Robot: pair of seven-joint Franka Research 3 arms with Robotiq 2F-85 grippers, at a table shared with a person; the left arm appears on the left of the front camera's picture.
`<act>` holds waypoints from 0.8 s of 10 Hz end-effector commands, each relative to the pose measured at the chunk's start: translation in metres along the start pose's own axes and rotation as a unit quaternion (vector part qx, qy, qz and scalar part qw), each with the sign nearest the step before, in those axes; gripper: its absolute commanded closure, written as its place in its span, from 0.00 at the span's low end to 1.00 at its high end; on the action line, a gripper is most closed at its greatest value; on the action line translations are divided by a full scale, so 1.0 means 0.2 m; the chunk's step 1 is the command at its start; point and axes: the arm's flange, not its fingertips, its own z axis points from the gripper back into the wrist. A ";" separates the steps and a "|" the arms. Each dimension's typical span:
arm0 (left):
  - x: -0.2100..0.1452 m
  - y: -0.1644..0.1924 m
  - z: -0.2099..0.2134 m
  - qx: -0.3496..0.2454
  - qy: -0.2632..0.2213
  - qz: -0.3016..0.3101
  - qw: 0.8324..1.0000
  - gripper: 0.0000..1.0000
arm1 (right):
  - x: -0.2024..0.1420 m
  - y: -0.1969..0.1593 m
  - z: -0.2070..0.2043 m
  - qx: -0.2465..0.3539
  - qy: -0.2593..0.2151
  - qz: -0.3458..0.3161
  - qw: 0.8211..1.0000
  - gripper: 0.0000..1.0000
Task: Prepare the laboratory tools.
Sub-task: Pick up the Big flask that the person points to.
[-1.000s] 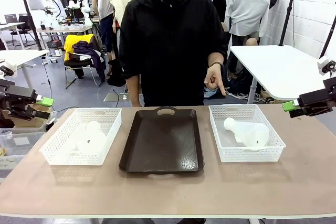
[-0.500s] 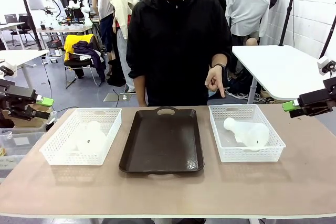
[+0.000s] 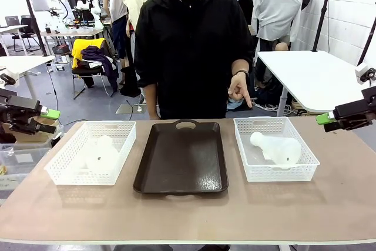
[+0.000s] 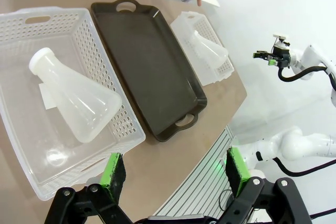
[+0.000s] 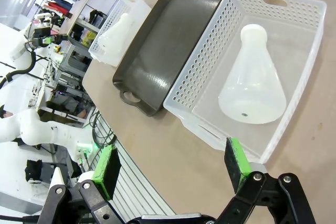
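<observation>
Green-padded and spread wide, the left pincer (image 4: 174, 170) hangs by the counter's (image 3: 188, 210) left end; the right pincer (image 5: 172, 165), equally spread, by the right end. The left flask (image 4: 73, 100) lies on its side in the left basket (image 4: 68, 14), the right flask (image 5: 254, 82) in the right basket (image 5: 199, 61), a dark tray (image 3: 181, 157) between.

No legible text, labels, numbers (none on flasks (image 3: 277, 149), baskets (image 3: 88, 124), tray (image 3: 182, 160)).
</observation>
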 end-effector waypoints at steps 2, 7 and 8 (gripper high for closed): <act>0.00 0.01 0.00 0.000 -0.001 0.002 1.000 0.00 | 0.00 0.00 0.00 0.000 0.000 0.000 1.000 0.00; 0.00 0.01 0.00 0.000 -0.001 0.002 1.000 0.00 | 0.48 0.53 0.00 -0.229 0.103 0.159 0.955 0.00; 0.00 0.01 0.00 0.000 -0.001 0.002 1.000 0.00 | 0.57 0.59 -0.08 -0.250 0.139 0.190 0.939 0.00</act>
